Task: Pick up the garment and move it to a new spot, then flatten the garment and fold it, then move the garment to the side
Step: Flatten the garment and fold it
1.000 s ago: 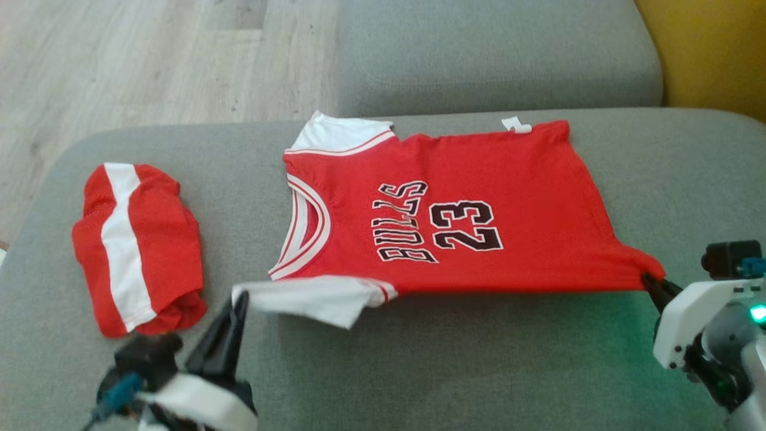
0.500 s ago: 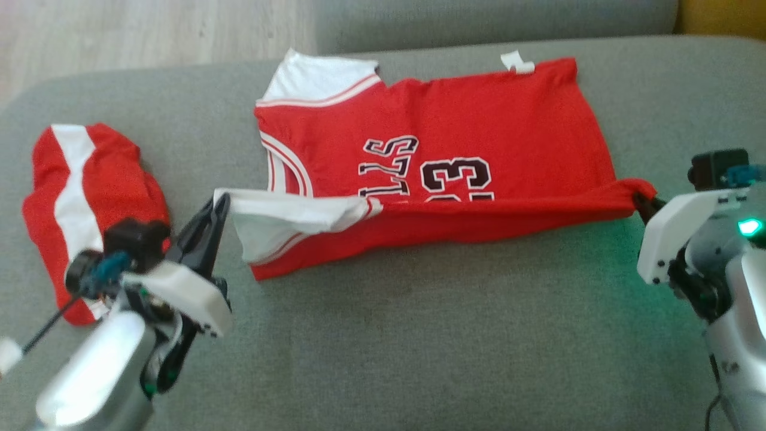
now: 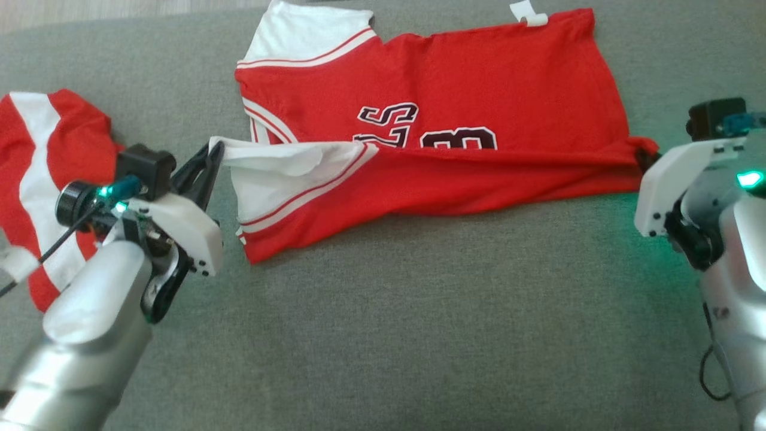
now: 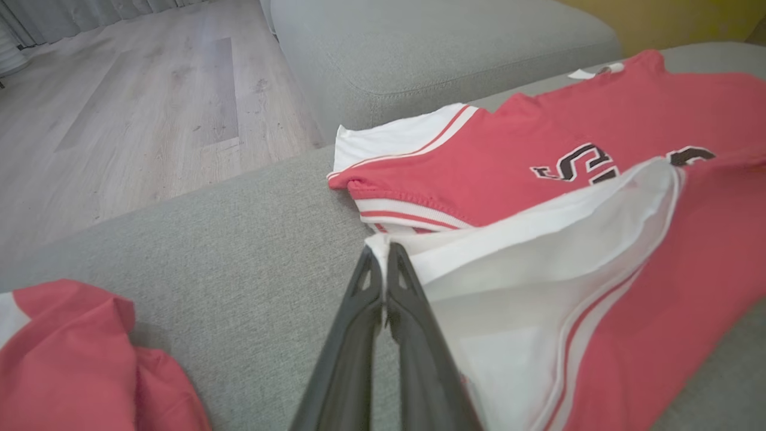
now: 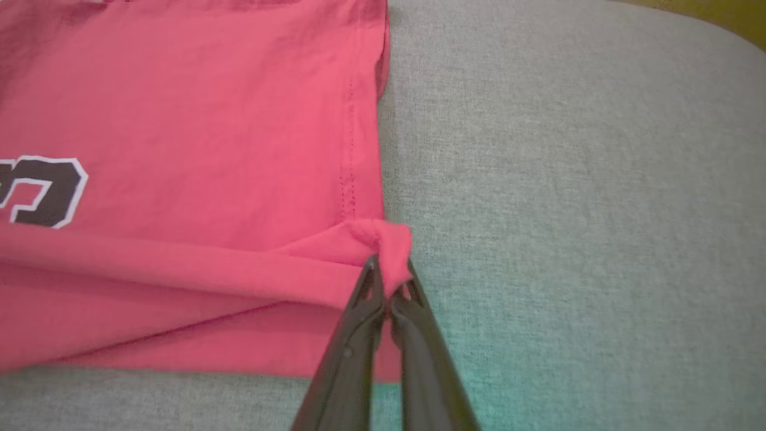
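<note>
Near edge of the jersey (image 3: 479, 78) has travelled farther over the body; the fold now covers the lower half of the number. Both closed: left gripper (image 3: 215, 148) clamps the white sleeve corner, right gripper (image 3: 643, 157) clamps the red hem corner. Far half lies flat on the grey cushion (image 3: 419, 329).

garment (image 3: 479, 78) on cushion (image 3: 419, 329) | folded cloth (image 3: 36, 179) left of garment | floor (image 4: 149, 90) behind cushion
</note>
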Robot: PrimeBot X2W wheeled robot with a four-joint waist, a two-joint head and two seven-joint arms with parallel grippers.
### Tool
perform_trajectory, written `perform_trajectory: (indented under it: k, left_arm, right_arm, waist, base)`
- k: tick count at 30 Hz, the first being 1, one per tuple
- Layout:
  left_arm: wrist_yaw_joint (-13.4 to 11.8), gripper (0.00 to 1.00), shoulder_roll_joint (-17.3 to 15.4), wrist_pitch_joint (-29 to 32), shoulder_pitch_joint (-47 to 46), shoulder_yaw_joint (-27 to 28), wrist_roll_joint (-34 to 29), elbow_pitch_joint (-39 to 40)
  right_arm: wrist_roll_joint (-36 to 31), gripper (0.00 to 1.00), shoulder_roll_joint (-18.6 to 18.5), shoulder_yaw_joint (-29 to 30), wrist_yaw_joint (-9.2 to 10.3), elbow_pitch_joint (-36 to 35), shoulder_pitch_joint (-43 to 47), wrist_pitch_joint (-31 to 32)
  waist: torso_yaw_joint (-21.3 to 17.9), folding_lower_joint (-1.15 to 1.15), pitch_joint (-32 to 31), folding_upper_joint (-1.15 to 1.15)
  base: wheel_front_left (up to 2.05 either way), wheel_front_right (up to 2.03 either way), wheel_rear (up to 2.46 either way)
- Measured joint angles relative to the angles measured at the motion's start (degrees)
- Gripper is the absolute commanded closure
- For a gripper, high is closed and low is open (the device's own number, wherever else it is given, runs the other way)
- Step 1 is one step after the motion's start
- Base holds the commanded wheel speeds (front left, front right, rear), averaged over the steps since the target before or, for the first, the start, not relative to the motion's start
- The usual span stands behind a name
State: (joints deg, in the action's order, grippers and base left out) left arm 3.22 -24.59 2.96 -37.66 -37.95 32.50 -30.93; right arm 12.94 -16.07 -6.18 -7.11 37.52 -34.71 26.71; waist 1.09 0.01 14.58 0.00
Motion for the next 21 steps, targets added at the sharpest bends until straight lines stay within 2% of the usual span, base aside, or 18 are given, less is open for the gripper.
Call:
perform_trajectory:
  k: [1, 2, 3, 4, 5, 8, 14, 17, 21]
  left_arm:
    - [0.32, 1.0, 0.19, -0.01, -0.7, -0.41, -0.41, -1.08]
    - [0.32, 1.0, 0.4, 0.0, -1.36, -0.83, -0.77, -2.13]
    - [0.32, 1.0, 0.77, 0.07, -1.97, -0.9, -0.8, -3.31]
    - [0.31, 0.6, 1.13, 0.08, -2.43, -0.93, -0.82, -4.39]
    - [0.27, 0.0, 1.44, -0.12, -2.83, -0.98, -1.08, -5.26]
    - [0.07, 0.0, 2.48, -1.67, -3.88, -0.93, -1.36, -7.61]
    - [-3.55, 0.0, 5.63, -11.04, -4.27, 2.3, -0.14, -8.44]
    - [-5.89, 0.0, 7.44, -15.8, -3.52, 6.14, 2.4, -6.03]
    - [-7.48, 0.0, 9.36, -17.26, 2.17, 9.85, 3.32, 0.42]
  right_arm:
    - [0.0, 0.13, 0.11, -0.35, 0.0, 0.49, -0.61, -0.62]
    - [0.03, 0.0, 0.34, -0.29, 0.0, 1.1, -1.24, -1.32]
    - [0.02, 0.0, 0.57, -0.27, 0.0, 1.91, -1.94, -1.78]
    - [0.01, 0.0, 0.83, -0.08, 0.0, 2.52, -2.57, -2.42]
    - [0.01, 0.0, 0.97, 0.27, 0.0, 3.05, -3.09, -3.25]
    - [0.19, 0.0, 0.98, 0.68, 0.0, 4.27, -4.37, -6.36]
    - [1.94, 0.0, 0.97, -1.12, 0.0, 2.96, -4.17, -18.73]
    - [3.35, 0.0, 1.14, -1.78, 0.0, 0.05, -2.1, -26.06]
    - [3.72, 0.0, 1.99, -0.68, 0.0, -3.55, 3.77, -33.85]
  waist:
    - [0.06, 0.0, 0.27, 0.0]
    - [0.14, 0.0, 0.51, 0.0]
    - [0.23, 0.0, 0.7, 0.0]
    - [0.35, 0.0, 0.82, 0.0]
    - [0.44, 0.0, 0.93, 0.0]
    - [0.78, 0.0, 0.96, 0.0]
    - [1.36, -0.01, -0.76, 0.0]
    - [1.6, -0.01, -2.18, 0.0]
    - [1.8, -0.02, -4.26, 0.0]
  base:
    - [0.0, 0.0, 0.0]
    - [0.0, 0.0, 0.0]
    - [0.0, 0.0, 0.0]
    - [0.0, 0.0, 0.0]
    - [0.0, 0.0, 0.0]
    - [0.0, 0.0, 0.0]
    - [0.0, 0.0, 0.0]
    - [0.0, 0.0, 0.0]
    - [0.0, 0.0, 0.0]
